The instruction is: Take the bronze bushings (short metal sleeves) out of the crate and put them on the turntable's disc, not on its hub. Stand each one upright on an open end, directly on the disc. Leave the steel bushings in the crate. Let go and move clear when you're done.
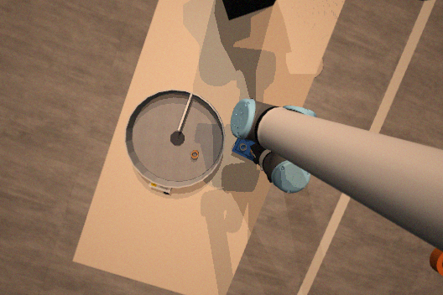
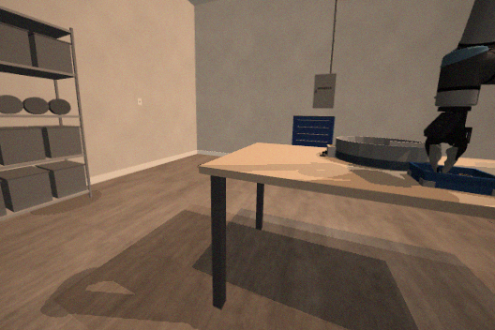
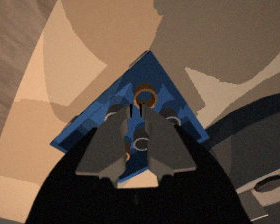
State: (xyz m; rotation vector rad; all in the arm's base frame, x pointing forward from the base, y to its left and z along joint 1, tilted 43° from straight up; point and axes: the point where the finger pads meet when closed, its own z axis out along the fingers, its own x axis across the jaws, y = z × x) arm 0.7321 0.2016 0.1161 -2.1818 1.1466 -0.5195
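The blue crate (image 3: 151,63) (image 2: 461,183) holds a bronze bushing (image 3: 145,86) near its far corner, in the wrist view. Steel bushings (image 3: 115,109) (image 3: 171,111) (image 3: 142,149) stand left, right and lower middle. Another bronze bushing (image 3: 128,156) is mostly hidden behind the left jaw. My gripper (image 3: 135,104) (image 2: 441,169) is shut to a narrow gap with nothing seen in it. Its tips are over the crate, just short of the far bronze bushing. On the turntable's disc (image 1: 159,118), one bronze bushing (image 1: 191,154) stands upright, off the hub (image 1: 177,138).
A raised wall (image 1: 130,149) (image 2: 370,151) rings the disc, close beside the crate. A thin bar (image 1: 185,112) runs from that wall to the hub. A small box (image 1: 160,188) sits at the turntable's outer side. My arm (image 1: 336,143) covers part of the crate in the top view.
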